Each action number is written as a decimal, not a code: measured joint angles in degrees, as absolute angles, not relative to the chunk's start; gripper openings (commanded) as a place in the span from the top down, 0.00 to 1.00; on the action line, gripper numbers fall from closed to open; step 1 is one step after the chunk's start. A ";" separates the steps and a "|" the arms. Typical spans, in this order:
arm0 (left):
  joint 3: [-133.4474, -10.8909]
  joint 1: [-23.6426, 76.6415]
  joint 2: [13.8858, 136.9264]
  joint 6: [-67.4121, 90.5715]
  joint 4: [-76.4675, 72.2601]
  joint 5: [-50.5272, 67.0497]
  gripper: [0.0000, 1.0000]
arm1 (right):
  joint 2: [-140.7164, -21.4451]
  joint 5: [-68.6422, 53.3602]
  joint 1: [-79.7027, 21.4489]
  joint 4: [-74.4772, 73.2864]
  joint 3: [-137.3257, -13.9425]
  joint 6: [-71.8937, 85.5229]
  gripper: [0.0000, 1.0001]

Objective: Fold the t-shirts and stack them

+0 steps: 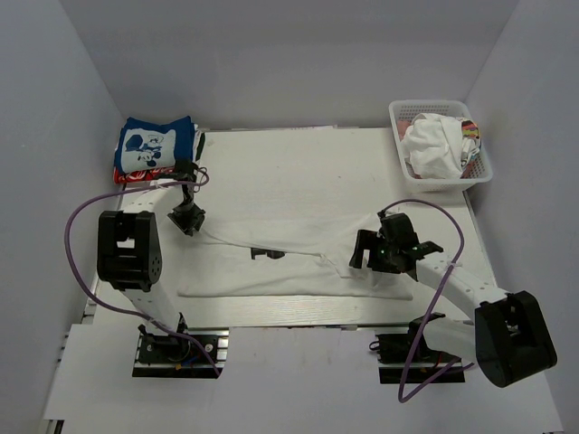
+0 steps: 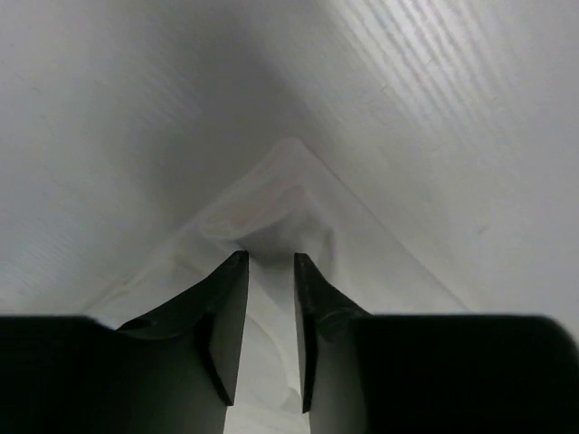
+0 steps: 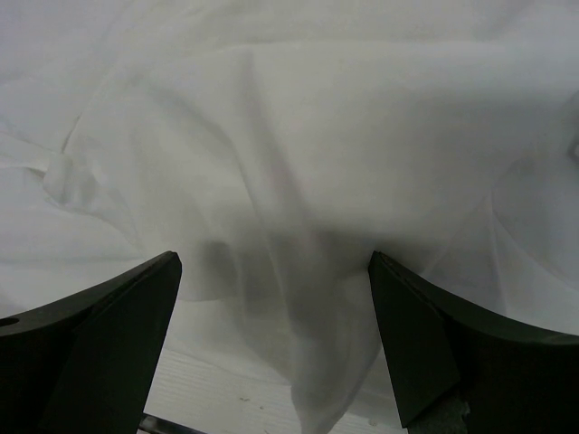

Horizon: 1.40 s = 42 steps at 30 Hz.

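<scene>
- White tee (image 1: 235,271): thin, flat, rumpled at 3 o'clock.
- Left end effector (image 2: 270,262): jaws narrowed, gap showing, astride its peaked 10 o'clock corner.
- Right end effector (image 3: 273,271): jaws spread wide over soft folds.

I read the large white tee (image 3: 298,136) as thin, matt cloth, almost sheer and softly creased. The left claw (image 2: 270,262) and right claw (image 3: 276,280) look like smooth, dark, matt plastic. The worktop (image 2: 470,108) has a finely ribbed white finish. The basket (image 1: 395,127) is white latticed plastic.

Stack (image 1: 154,149) far left — basket (image 1: 450,184) far right
</scene>
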<state>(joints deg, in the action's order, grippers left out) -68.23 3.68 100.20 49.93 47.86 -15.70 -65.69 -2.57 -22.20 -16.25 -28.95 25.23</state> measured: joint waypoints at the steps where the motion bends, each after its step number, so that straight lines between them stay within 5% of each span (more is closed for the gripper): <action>1: -68.18 3.68 100.49 50.04 48.49 -15.94 0.72 | -65.76 -2.35 -22.20 -15.97 -28.86 25.34 0.10; 4: -68.16 3.68 100.77 50.94 49.82 -16.53 0.99 | -65.87 -2.04 -22.20 -15.03 -28.58 25.54 0.10; 20: -75.18 4.08 93.30 48.01 49.65 -17.45 1.00 | -66.24 -0.56 -22.20 -11.16 -27.57 26.68 0.10; 25: -66.46 4.23 84.36 47.03 43.40 -17.56 1.00 | -66.06 -0.12 -22.20 -10.28 -27.20 27.09 0.10; 27: -59.51 4.25 81.10 47.57 41.56 -18.00 0.85 | -66.06 -0.14 -22.20 -10.26 -27.20 27.11 0.10; 28: -56.49 4.25 80.60 48.07 41.80 -18.52 0.57 | -66.06 -0.16 -22.20 -10.26 -27.20 27.11 0.10; 30: -52.47 4.25 81.47 49.52 43.66 -19.51 0.36 | -66.06 -0.16 -22.20 -10.26 -27.20 27.09 0.10; 31: -51.46 4.25 82.24 50.19 44.86 -19.94 0.18 | -66.04 -0.16 -22.20 -10.28 -27.20 27.09 0.10; 33: -50.54 4.25 82.96 51.90 47.33 -20.97 0.09 | -65.93 -0.16 -22.20 -10.37 -27.20 27.07 0.10; 42: -55.96 4.25 77.14 53.80 50.63 -22.61 0.02 | -61.93 -0.62 -22.20 -14.63 -26.70 27.00 0.10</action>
<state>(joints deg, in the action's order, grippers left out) -55.96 4.25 77.14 53.80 50.63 -22.61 -61.93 -0.62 -22.20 -14.63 -26.70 27.00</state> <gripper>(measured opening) 0.939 0.904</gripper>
